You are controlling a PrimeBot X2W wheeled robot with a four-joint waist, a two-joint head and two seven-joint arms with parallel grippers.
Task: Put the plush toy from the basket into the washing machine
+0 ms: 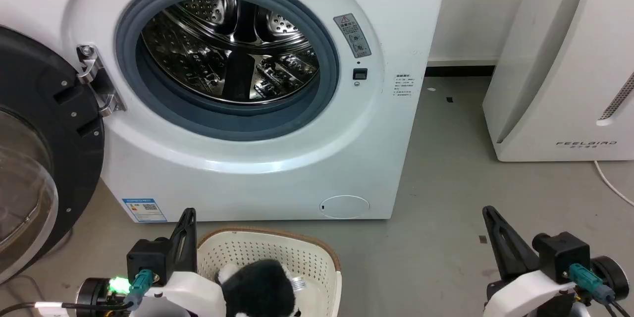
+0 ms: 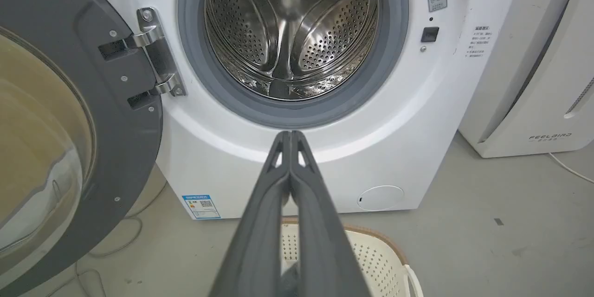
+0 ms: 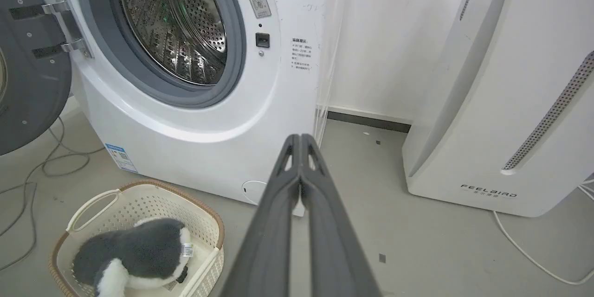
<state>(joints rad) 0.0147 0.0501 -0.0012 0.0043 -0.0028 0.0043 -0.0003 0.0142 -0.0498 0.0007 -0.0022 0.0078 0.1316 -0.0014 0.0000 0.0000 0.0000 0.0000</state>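
Fluffy plush toy (image 3: 139, 250), perforated plastic basket (image 3: 148, 204), shiny steel drum (image 1: 218, 59)

laundry area; washing machine (image 1: 247, 168), basket (image 1: 297, 256), bare grey floor (image 1: 446, 237)

The plush toy (image 1: 257, 287) was cut off by the bottom edge; the door (image 1: 44, 124) was cropped at the left

Open path: the drum mouth (image 1: 233, 54) of the washing machine (image 1: 247, 178) is unobstructed, apparently empty inside; door (image 1: 59, 109) swung wide at left. Basket (image 1: 297, 252) stands just before the base; FEELBIRD appliance (image 1: 559, 84) bounds the bare floor strip (image 1: 446, 158) at right.
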